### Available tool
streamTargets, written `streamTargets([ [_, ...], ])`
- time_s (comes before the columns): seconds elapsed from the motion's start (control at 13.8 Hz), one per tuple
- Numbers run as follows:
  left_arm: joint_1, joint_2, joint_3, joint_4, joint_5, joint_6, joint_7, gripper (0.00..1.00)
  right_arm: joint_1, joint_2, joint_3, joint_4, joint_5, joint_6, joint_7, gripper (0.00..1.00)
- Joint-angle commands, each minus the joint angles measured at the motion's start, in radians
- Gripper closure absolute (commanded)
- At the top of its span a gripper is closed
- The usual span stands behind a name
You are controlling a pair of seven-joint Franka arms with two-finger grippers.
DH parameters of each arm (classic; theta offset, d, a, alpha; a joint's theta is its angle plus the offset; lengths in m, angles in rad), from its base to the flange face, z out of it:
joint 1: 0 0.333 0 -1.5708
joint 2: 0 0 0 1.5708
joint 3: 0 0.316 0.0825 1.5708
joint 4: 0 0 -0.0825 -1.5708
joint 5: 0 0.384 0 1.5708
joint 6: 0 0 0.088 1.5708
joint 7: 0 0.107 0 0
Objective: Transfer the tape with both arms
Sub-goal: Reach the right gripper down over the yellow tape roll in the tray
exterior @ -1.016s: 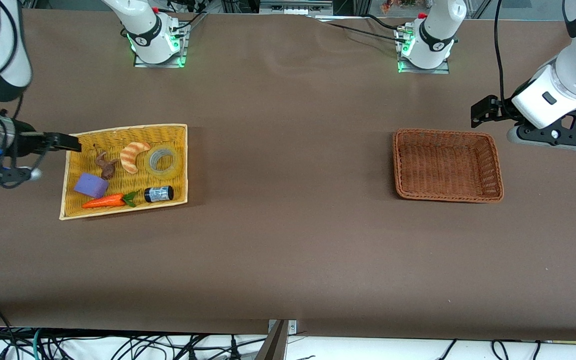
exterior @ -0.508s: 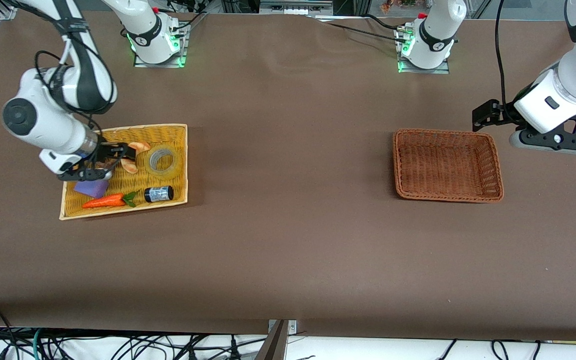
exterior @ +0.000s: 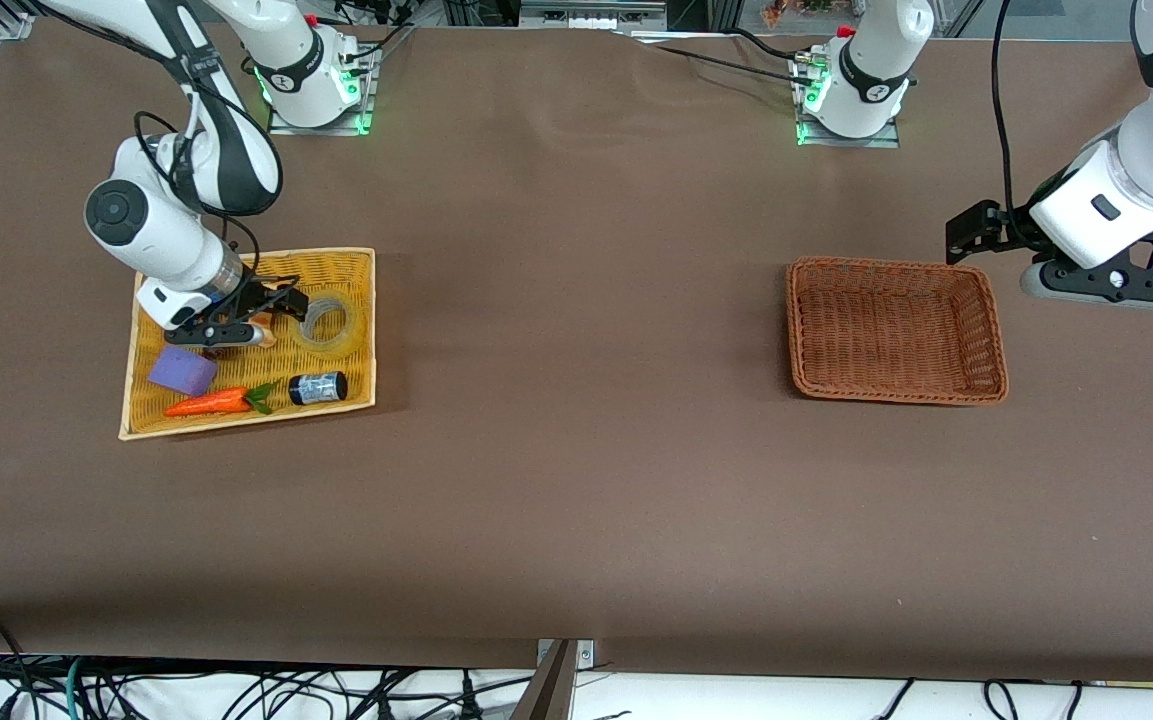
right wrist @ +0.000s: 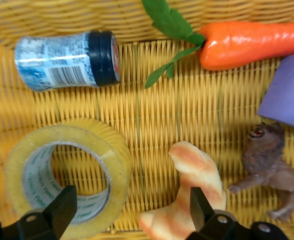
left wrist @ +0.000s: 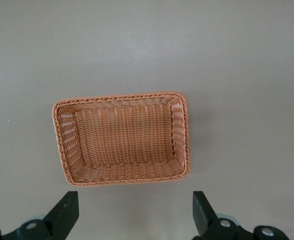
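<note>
The tape (exterior: 344, 326), a yellowish ring with a grey core, lies flat in the yellow basket (exterior: 336, 262) at the right arm's end of the table. My right gripper (exterior: 281, 308) is open and low over this basket, beside the tape. In the right wrist view the tape (right wrist: 114, 165) sits partly between the open fingers of the right gripper (right wrist: 130, 210): one finger is over its hole, the other over a croissant (right wrist: 199, 172). My left gripper (exterior: 958, 235) is open and empty, waiting in the air beside the brown basket (exterior: 891, 268).
The yellow basket also holds a small black labelled cylinder (exterior: 318, 387), a toy carrot (exterior: 208, 402), a purple block (exterior: 182, 370) and a brown animal figure (right wrist: 272, 165). The brown basket (left wrist: 121, 95) is empty and lies ahead of the left gripper (left wrist: 134, 212).
My right arm has swung in from the table's end over the yellow basket and brought its open gripper down next to the tape. The left arm has barely moved.
</note>
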Motion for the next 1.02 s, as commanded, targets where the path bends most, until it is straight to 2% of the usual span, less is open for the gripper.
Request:
streamTargets([
  [0.0, 0.004, 0.013, 0.003, 0.029, -0.022, -0.007, 0.015, 0.0, -0.006, 0.023, 0.021, -0.046, 0.003, 0.101, 0.008, 0.0],
  [0.29, 0.004, 0.013, 0.003, 0.029, -0.022, -0.007, 0.015, 0.0, -0.006, 0.065, 0.025, -0.056, 0.003, 0.16, 0.015, 0.0],
  [0.36, 0.004, 0.015, 0.003, 0.029, -0.022, -0.007, 0.015, 0.0, -0.006, 0.07, 0.025, -0.057, 0.003, 0.169, 0.034, 0.09],
  [0.44, 0.004, 0.013, 0.003, 0.029, -0.022, -0.007, 0.014, 0.0, -0.005, 0.073, 0.031, -0.056, 0.003, 0.166, 0.046, 0.5],
  [0.51, 0.004, 0.015, 0.003, 0.029, -0.022, -0.007, 0.014, 0.0, -0.005, 0.071, 0.053, -0.056, 0.003, 0.163, 0.061, 0.84],
  [0.58, 0.004, 0.013, 0.003, 0.029, -0.022, -0.007, 0.015, 0.0, -0.005, 0.068, 0.059, -0.054, 0.003, 0.158, 0.064, 0.95],
  [0.65, 0.004, 0.015, 0.003, 0.029, -0.022, -0.007, 0.014, 0.0, -0.005, 0.067, 0.062, -0.051, 0.002, 0.155, 0.063, 1.0],
  [0.94, 0.004, 0.013, 0.003, 0.029, -0.022, -0.007, 0.015, 0.0, -0.006, 0.033, 0.064, -0.019, 0.0, 0.096, 0.052, 1.0],
])
